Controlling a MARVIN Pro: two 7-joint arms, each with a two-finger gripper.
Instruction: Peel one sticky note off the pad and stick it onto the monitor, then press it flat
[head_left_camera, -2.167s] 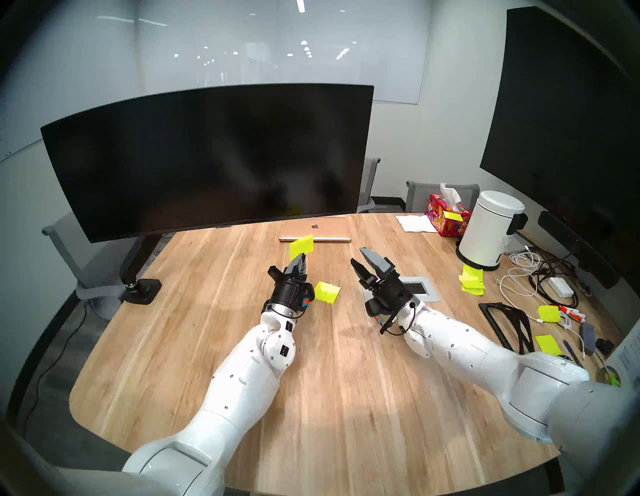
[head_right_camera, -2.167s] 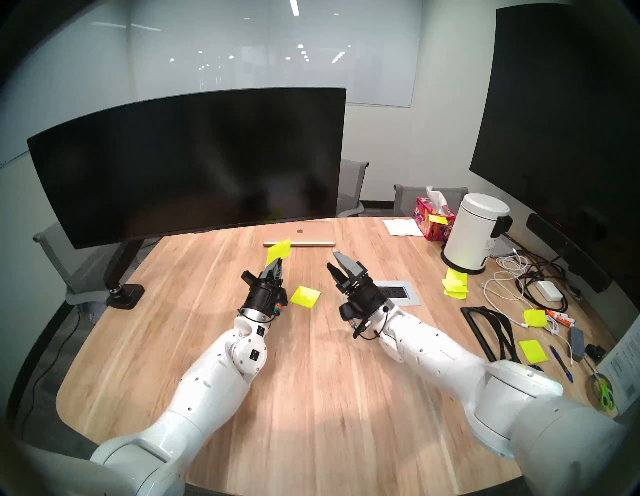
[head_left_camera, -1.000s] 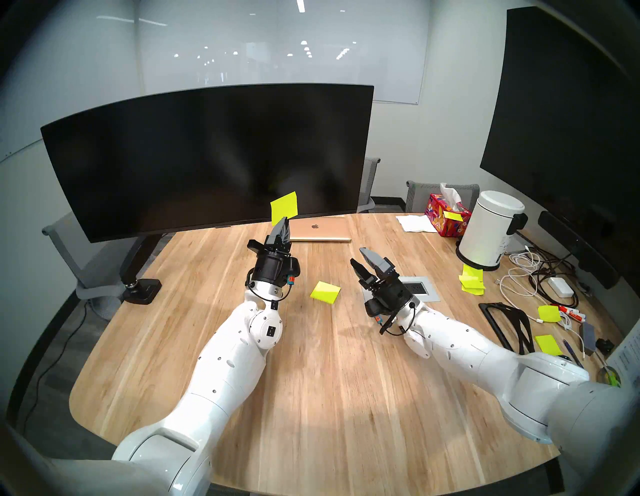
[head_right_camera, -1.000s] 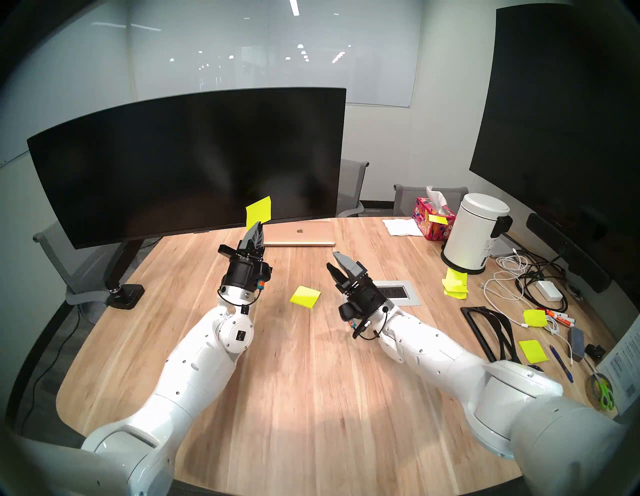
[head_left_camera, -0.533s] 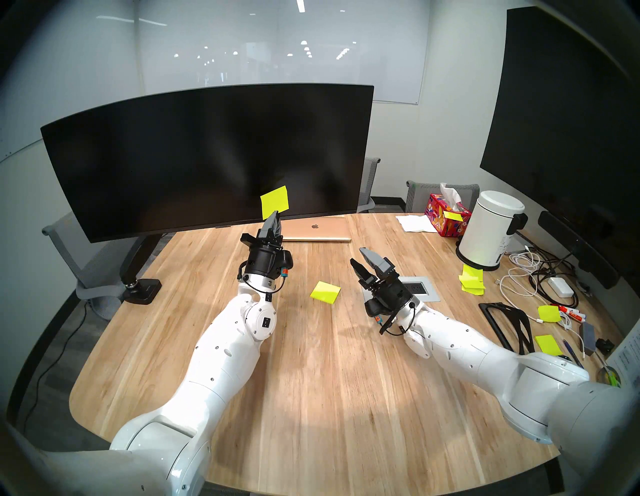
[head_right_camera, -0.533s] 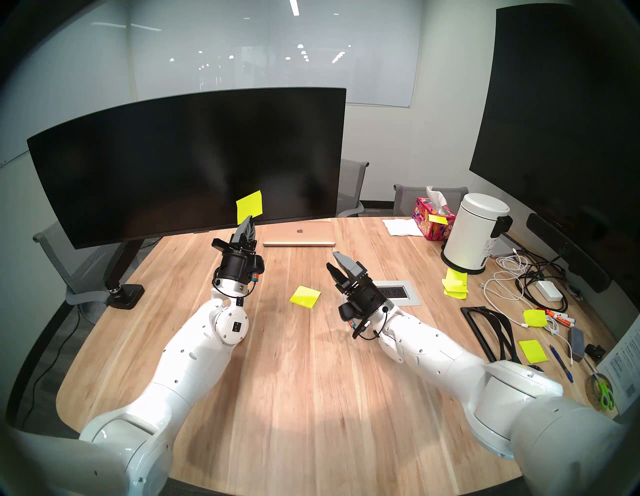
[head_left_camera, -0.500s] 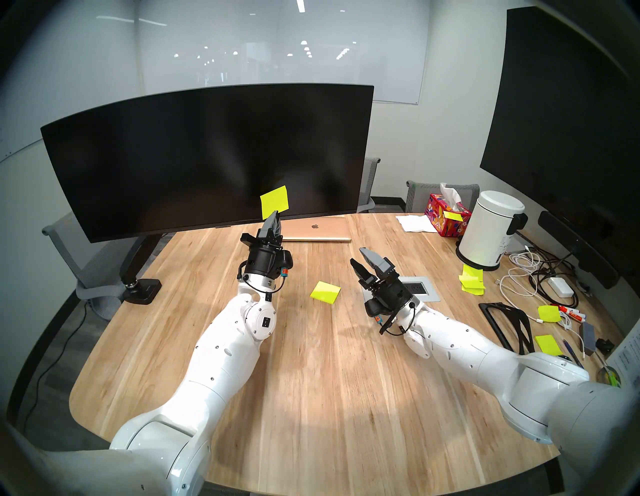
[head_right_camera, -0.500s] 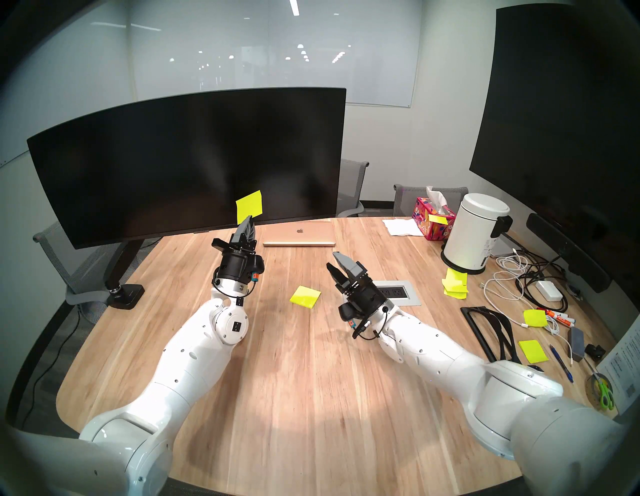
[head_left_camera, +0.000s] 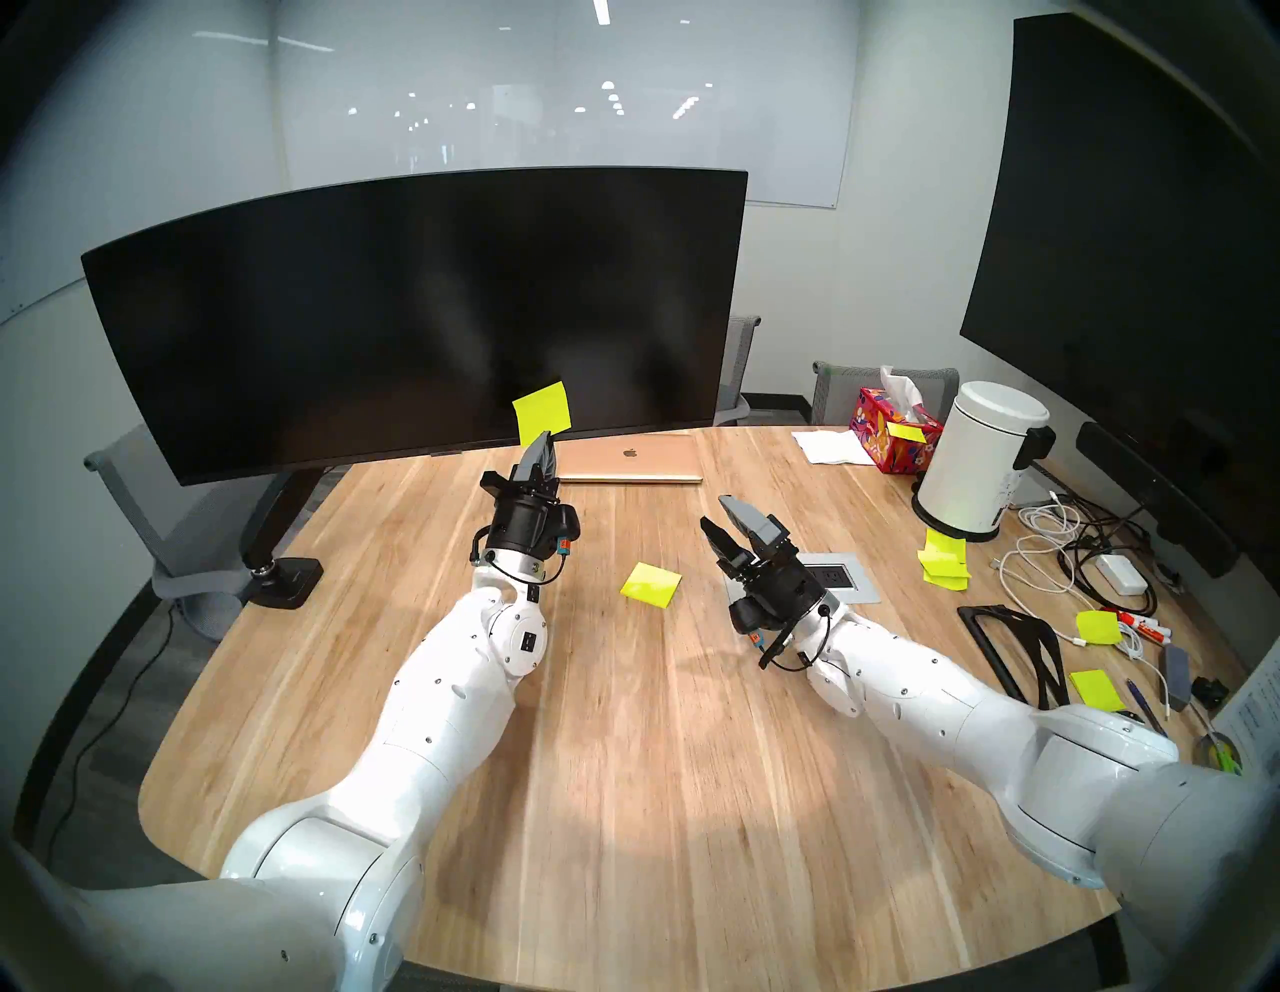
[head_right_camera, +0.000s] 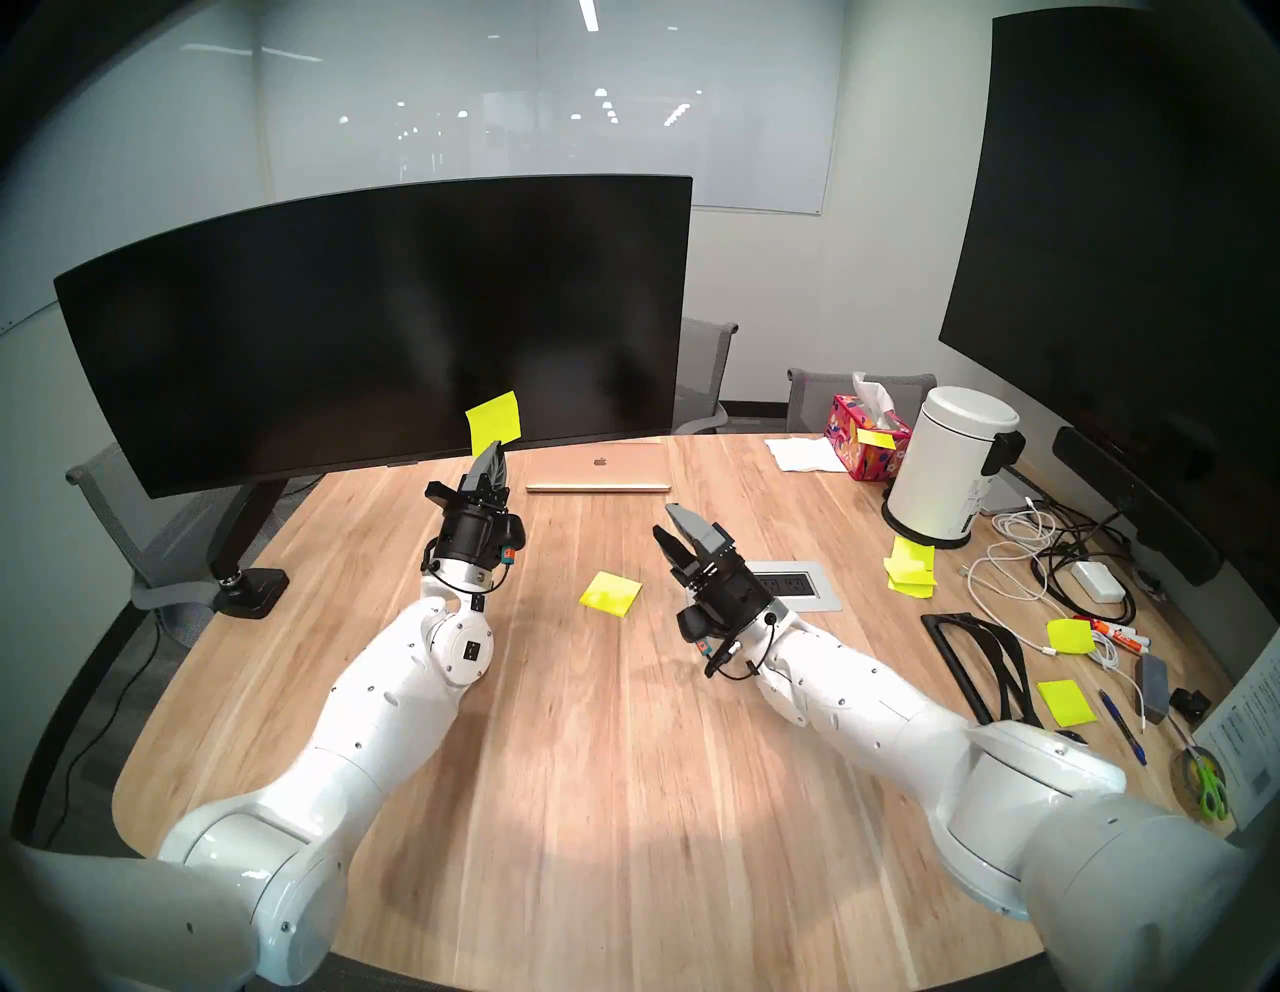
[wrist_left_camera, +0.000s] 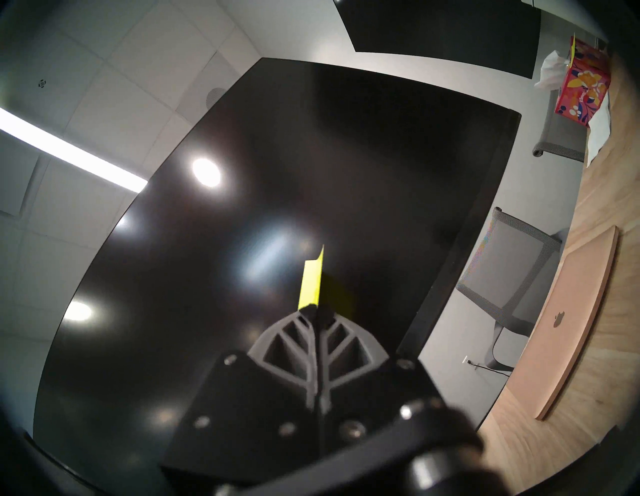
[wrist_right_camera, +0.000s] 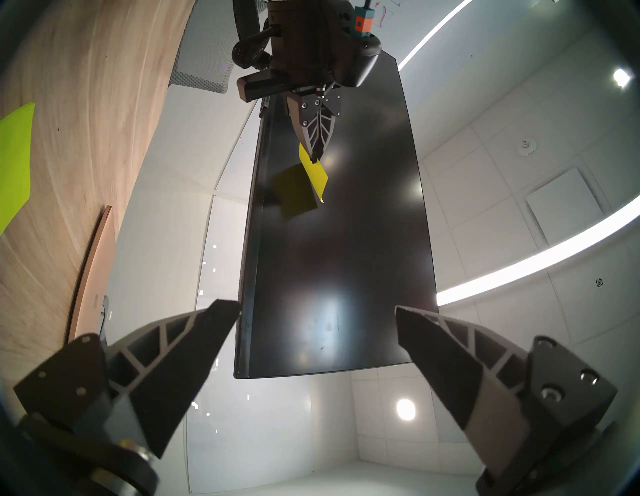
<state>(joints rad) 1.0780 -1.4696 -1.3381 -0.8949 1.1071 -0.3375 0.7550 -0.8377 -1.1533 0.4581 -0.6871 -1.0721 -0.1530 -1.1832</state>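
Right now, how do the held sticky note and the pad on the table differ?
The sticky note is one thin sheet; the pad is a thicker stack. The note stands raised in front of the monitor, pinched by the shut left gripper; the pad lies on the table, untouched. Both are neon yellow-green squares.

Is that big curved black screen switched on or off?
Off, as far as the pictures show: the wide curved black monitor is uniformly dark, showing only reflections of ceiling lights and of the neon yellow-green sticky note.
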